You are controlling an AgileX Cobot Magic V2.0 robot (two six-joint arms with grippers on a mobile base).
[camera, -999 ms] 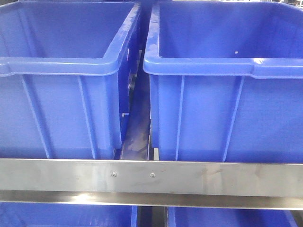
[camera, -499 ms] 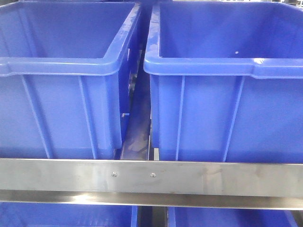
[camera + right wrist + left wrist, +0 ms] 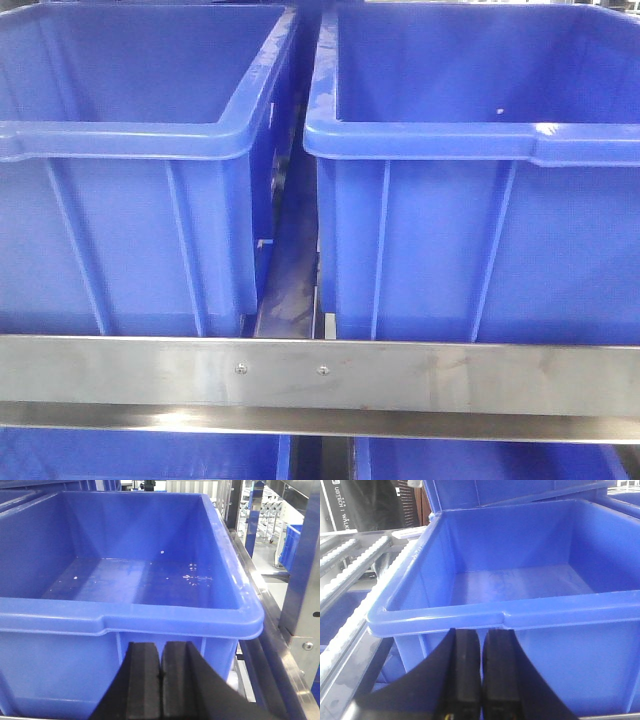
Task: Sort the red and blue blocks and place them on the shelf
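Note:
The red and blue blocks are out of view in every frame. The shelf shows as a brushed-steel front rail (image 3: 320,375) with two small screws, running below two large blue bins. My left gripper (image 3: 481,632) is shut with nothing between its black fingers, hanging just in front of the near wall of the left bin (image 3: 470,612), whose inside holds nothing. In the right wrist view my right gripper (image 3: 163,645) is shut too, nothing held, close to the front wall of the right bin (image 3: 125,617), also with nothing inside.
In the front view the left bin (image 3: 130,140) and right bin (image 3: 470,140) stand side by side with a narrow gap (image 3: 290,260) between them. More blue bins show under the rail. Roller tracks (image 3: 350,575) run left of the left bin; a steel upright (image 3: 305,580) stands at right.

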